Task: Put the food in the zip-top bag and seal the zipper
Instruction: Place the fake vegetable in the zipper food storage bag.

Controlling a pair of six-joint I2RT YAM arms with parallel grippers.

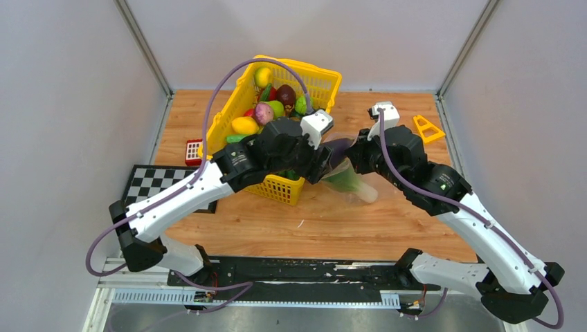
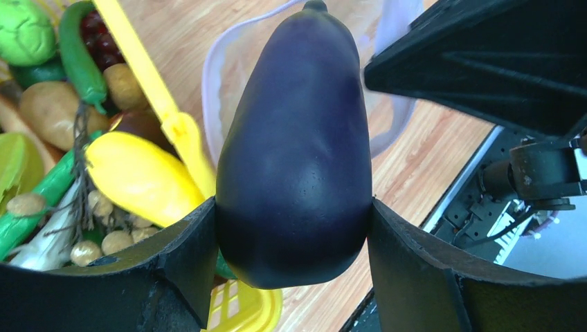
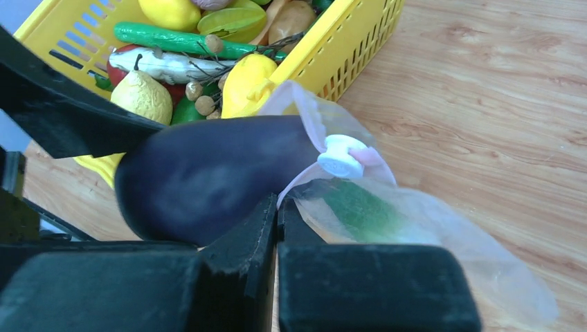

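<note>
My left gripper [image 2: 294, 228] is shut on a dark purple toy eggplant [image 2: 297, 152] and holds it by its fat end, over the table beside the basket. The eggplant's narrow end is at the open mouth of the clear zip-top bag [image 3: 429, 235]. My right gripper [image 3: 278, 207] is shut on the bag's mouth edge, next to the pale pink zipper strip [image 3: 315, 117] and its white slider [image 3: 340, 155]. A green food piece [image 3: 360, 207] lies inside the bag. In the top view both grippers, left [image 1: 327, 160] and right [image 1: 351, 158], meet over the bag [image 1: 356, 185].
The yellow lattice basket [image 1: 322, 79] with several more toy fruits and vegetables stands behind and left of the bag. A red toy with white buttons [image 1: 194, 150], a checkerboard mat [image 1: 156, 183] and a yellow triangle [image 1: 428, 128] lie on the wooden table. Walls enclose three sides.
</note>
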